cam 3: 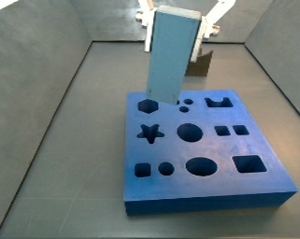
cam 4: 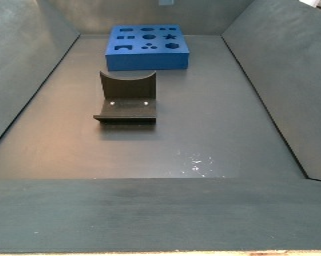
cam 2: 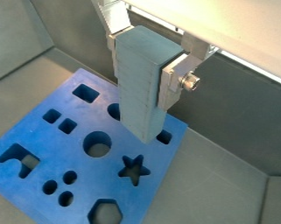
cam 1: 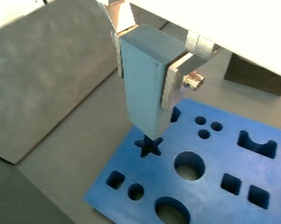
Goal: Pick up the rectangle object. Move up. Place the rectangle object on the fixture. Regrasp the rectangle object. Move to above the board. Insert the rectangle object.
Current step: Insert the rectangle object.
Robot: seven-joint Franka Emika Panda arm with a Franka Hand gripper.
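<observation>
My gripper [cam 1: 149, 63] [cam 2: 146, 66] is shut on the rectangle object [cam 1: 143, 96] [cam 2: 140, 96], a pale blue-grey bar that hangs upright from the silver fingers [cam 1: 181, 74]. In a side view the gripper [cam 3: 181, 21] holds the bar [cam 3: 171, 61] over the far part of the board [cam 3: 221, 149], its lower end well above the surface near the hexagon hole. The board [cam 1: 230, 153] [cam 2: 49, 140] is a bright blue slab with dark cut-outs. The brown fixture [cam 4: 127, 98] stands on the floor in front of the board [cam 4: 147, 55]. It is partly hidden behind the bar [cam 3: 205, 63].
Sloping grey walls [cam 3: 52, 103] [cam 4: 270, 90] enclose the dark floor [cam 4: 163, 150] on all sides. A grey wall panel [cam 1: 43, 83] rises close beside the board.
</observation>
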